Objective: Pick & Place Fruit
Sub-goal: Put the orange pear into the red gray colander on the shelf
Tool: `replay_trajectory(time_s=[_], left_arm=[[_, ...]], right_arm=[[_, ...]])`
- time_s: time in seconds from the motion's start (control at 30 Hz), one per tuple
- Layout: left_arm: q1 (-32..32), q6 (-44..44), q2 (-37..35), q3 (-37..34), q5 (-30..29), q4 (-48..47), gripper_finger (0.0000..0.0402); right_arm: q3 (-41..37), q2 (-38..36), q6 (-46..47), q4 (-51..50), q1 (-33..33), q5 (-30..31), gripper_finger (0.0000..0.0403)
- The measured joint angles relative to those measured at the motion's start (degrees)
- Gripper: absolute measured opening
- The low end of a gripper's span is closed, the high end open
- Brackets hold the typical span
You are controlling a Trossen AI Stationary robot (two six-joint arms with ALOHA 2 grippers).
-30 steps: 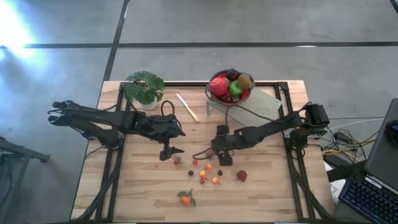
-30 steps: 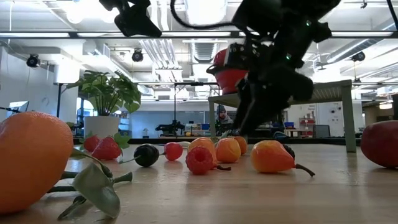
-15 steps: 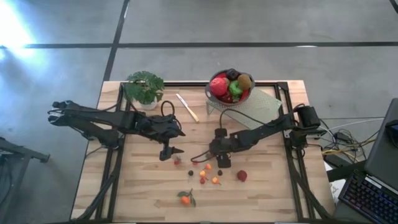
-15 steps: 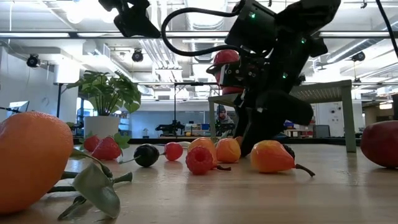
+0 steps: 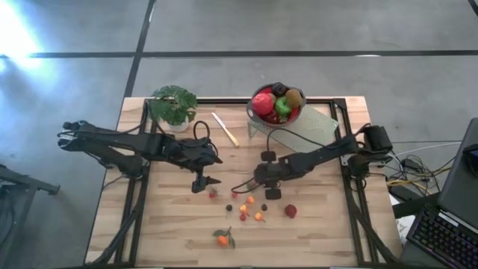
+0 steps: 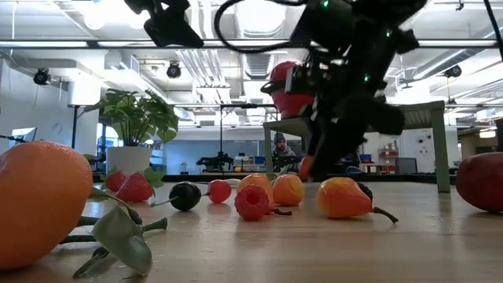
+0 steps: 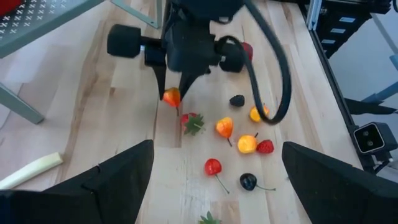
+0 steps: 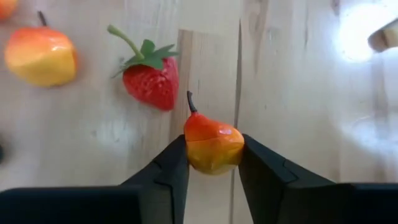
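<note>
Low view: nearest the camera, a leafy orange tangerine (image 6: 39, 200) is seen at the table's (image 5: 172, 232) front edge, and behind it a cluster of small fruit — a dark berry (image 6: 185, 196), a red raspberry-like piece (image 6: 251, 202) and an orange-yellow pear-shaped piece (image 6: 343, 197) — is spread across the wood. A red apple (image 5: 290, 211) is placed to the right of the cluster. Above the cluster, the right gripper (image 8: 211, 163) is held just off the table, its fingers closed on a small orange-and-red fruit (image 8: 212, 145); a strawberry (image 8: 151, 79) lies just beside it on the boards. The left gripper (image 5: 202, 184) is held to the left of the cluster, its fingers spread wide with nothing between them. Farther back, a bowl (image 5: 275, 104) filled with red and green fruit is raised on a stand, a pale knife (image 5: 225, 129) is laid to its left, and a potted plant (image 5: 172, 105) stands at the back-left corner.
</note>
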Motion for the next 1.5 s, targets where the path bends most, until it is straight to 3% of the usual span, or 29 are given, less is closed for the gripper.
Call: replay_trajectory(time_s=[0.23,0.5,0.63,0.8,1.17,1.5], left_arm=[[0.0,0.0,0.0,0.0,0.0,-0.1,0.036],[0.0,0.0,0.0,0.0,0.0,-0.1,0.036],[0.0,0.0,0.0,0.0,0.0,-0.1,0.036],[0.0,0.0,0.0,0.0,0.0,-0.1,0.036],[0.0,0.0,0.0,0.0,0.0,-0.1,0.036],[0.0,0.0,0.0,0.0,0.0,-0.1,0.036]], right_arm=[[1.5,-8.2,-0.5,-5.1,0.0,0.7,0.0122],[2.0,-22.5,-1.9,-7.7,-0.7,9.7,0.0114],[2.0,-29.5,-2.1,-8.4,-3.0,13.5,0.0109],[2.0,-35.8,-2.1,-8.6,-8.2,13.8,0.0121],[1.9,-36.1,-2.5,-11.8,-21.4,13.8,0.011],[1.9,-35.3,-0.7,-12.8,-25.8,13.6,0.0159]])
